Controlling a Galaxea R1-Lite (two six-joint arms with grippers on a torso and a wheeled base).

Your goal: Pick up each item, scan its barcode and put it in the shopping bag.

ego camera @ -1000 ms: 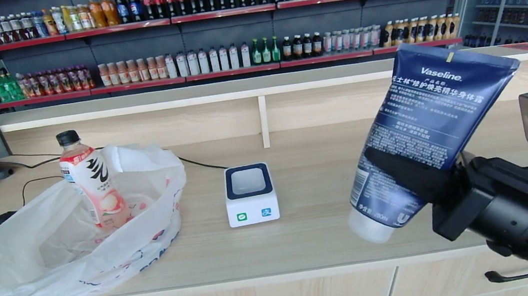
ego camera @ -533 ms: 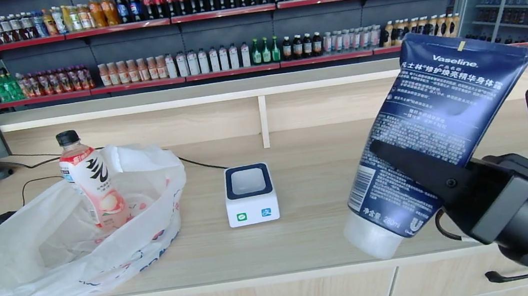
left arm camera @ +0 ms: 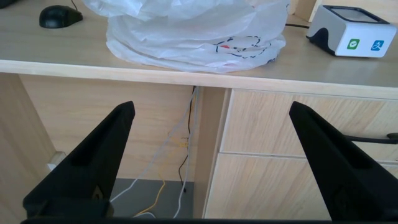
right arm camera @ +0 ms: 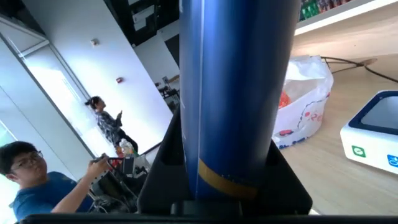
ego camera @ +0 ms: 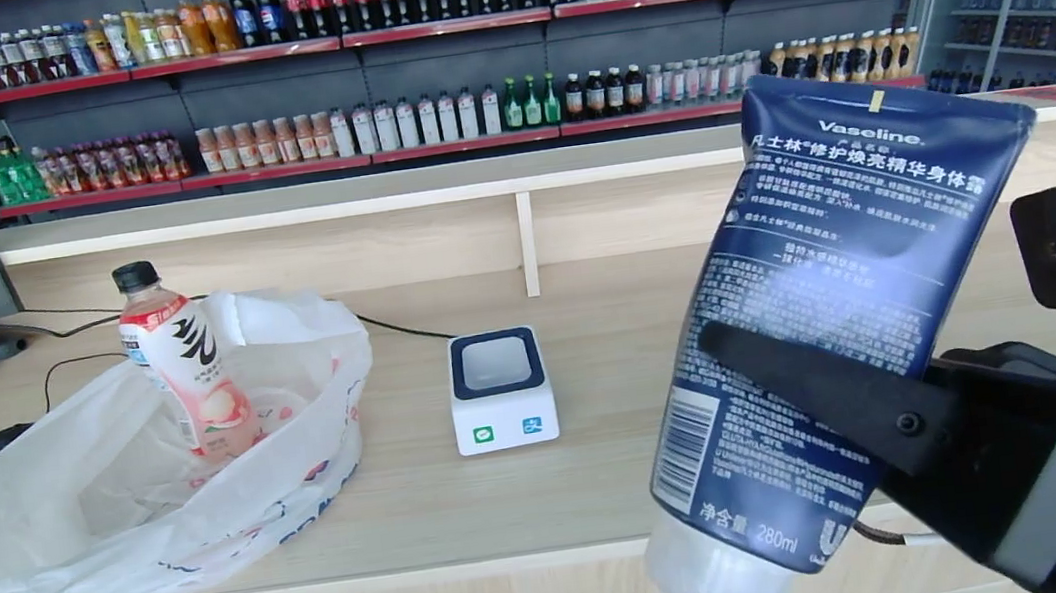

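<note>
right tool (ego camera: 727, 344) pinching tube (ego camera: 843, 238), cap down | left tool (left arm camera: 211, 112) spread, below table (left arm camera: 186, 67) edge | risk: barcode faces away from scanner (ego camera: 501, 390), likely misread; tube could swivel in the pinch

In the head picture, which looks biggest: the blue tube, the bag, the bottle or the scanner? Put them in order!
1. The tube and the bag: about alike. The tube looms only because it is close to the camera.
2. The bottle.
3. The scanner, a little smaller.
</note>
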